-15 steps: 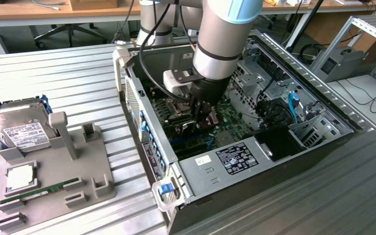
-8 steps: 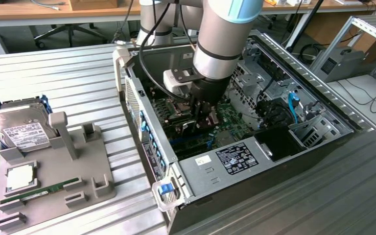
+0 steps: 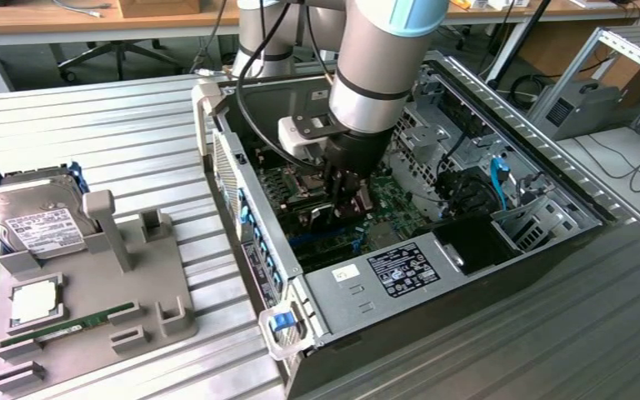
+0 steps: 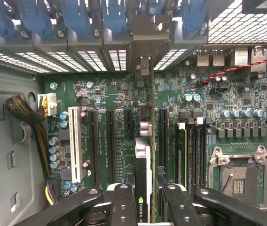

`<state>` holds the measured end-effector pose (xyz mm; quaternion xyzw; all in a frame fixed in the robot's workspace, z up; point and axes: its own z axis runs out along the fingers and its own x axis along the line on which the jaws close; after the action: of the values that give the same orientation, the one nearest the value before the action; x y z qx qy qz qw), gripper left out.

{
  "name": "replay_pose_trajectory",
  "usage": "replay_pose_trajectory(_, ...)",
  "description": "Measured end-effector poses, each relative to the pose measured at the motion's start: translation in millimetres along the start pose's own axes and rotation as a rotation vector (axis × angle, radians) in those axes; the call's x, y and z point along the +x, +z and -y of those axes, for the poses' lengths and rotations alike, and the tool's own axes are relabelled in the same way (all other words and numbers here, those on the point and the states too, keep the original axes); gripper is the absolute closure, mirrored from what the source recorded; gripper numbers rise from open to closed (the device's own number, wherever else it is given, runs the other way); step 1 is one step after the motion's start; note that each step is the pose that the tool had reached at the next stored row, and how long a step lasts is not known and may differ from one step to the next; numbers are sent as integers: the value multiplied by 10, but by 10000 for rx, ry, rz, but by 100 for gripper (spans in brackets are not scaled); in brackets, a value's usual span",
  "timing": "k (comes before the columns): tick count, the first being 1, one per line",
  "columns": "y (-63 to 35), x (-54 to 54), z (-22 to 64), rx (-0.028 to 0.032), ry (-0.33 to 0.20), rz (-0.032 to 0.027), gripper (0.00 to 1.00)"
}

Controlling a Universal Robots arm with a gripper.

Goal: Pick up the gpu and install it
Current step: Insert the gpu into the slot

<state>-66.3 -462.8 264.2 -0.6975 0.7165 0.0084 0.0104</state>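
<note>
On the ribbed metal counter (image 3: 97, 125) one open computer case (image 3: 342, 292) lies on its side, with a single arm (image 3: 382, 50) reaching down into it. A black label (image 3: 409, 268) with white print sits on the case's grey inner cover; its text is too small to read.

Toward the exterior view's left, one grey holder (image 3: 153, 292) carries one hard drive (image 3: 37, 221) with a white label that cannot be read, one processor chip (image 3: 33, 304) and one green memory stick (image 3: 70, 325).

Inside the case, the green motherboard (image 4: 246, 94) shows one white slot (image 4: 74, 146) and one empty processor socket (image 4: 237, 176).

The gpu (image 4: 142, 188) stands on edge over the board among the long black slots, its metal bracket (image 4: 147, 23) up against the case's rear wall. Its white edge reads "NVIDIA".

The pincer (image 4: 147, 193) is closed on the gpu, one black finger (image 4: 123, 202) on each side.
</note>
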Motion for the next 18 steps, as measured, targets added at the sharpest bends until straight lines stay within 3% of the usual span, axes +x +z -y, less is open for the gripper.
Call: replay_pose_trajectory(18, 33, -10, -5, -2, 0, -3, 73)
